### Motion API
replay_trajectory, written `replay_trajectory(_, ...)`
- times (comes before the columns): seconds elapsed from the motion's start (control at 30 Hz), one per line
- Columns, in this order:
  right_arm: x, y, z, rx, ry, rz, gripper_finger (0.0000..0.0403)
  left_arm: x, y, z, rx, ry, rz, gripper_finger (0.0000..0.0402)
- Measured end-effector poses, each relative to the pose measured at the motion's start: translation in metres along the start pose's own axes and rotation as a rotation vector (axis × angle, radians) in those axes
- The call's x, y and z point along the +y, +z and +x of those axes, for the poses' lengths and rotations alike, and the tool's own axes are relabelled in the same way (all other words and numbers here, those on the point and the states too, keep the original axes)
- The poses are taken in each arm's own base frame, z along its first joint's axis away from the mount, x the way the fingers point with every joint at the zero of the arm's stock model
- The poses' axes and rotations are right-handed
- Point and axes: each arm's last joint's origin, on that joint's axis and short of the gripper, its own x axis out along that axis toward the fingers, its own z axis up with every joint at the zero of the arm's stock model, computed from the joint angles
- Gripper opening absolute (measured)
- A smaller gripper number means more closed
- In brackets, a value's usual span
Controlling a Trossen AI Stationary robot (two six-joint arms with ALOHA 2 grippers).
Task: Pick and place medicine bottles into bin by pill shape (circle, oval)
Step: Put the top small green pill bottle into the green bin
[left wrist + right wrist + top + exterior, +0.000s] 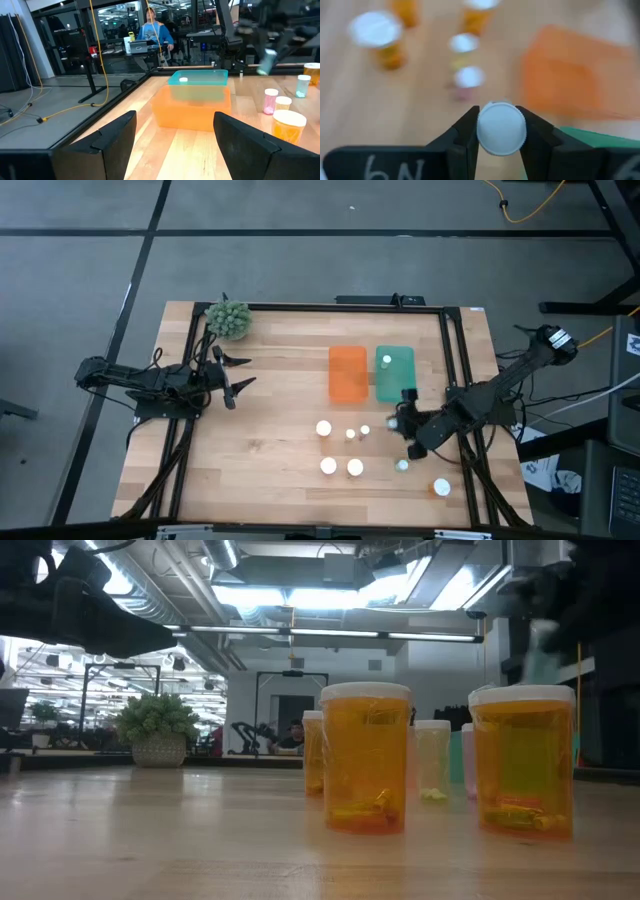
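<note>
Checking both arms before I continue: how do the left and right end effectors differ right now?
The left end effector is open and empty; the right end effector is shut on a white-capped bottle. The left one sits over the table's left side near the plant, away from the bottles; the right one is on the right, beside the green bin and above the loose bottles. Both are dark two-finger end effectors.

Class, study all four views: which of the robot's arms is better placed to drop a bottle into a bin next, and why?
The right. Its gripper is shut on a white-capped bottle beside the green bin. The left gripper waits open and empty, farther from both bins.
</note>
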Motion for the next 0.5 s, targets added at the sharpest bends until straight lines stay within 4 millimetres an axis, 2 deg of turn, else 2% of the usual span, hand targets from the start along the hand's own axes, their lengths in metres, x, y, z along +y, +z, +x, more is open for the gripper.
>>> replay_trajectory(0.13, -0.02, 0.004, -0.025, -0.047, -0.212, 0.076, 0.0109, 0.0, 0.0, 0.0, 0.0, 0.0, 0.0, 0.0257)
replay_trajectory(0.3, -0.047, -0.009, -0.048, -0.066, -0.355, 0.254, 0.0113, 0.0, 0.0, 0.0, 0.0, 0.0, 0.0, 0.0257)
replay_trajectory(0.5, -0.07, -0.024, -0.047, 0.025, -0.418, 0.42, 0.0109, 0.0, 0.0, 0.0, 0.0, 0.0, 0.0, 0.0257)
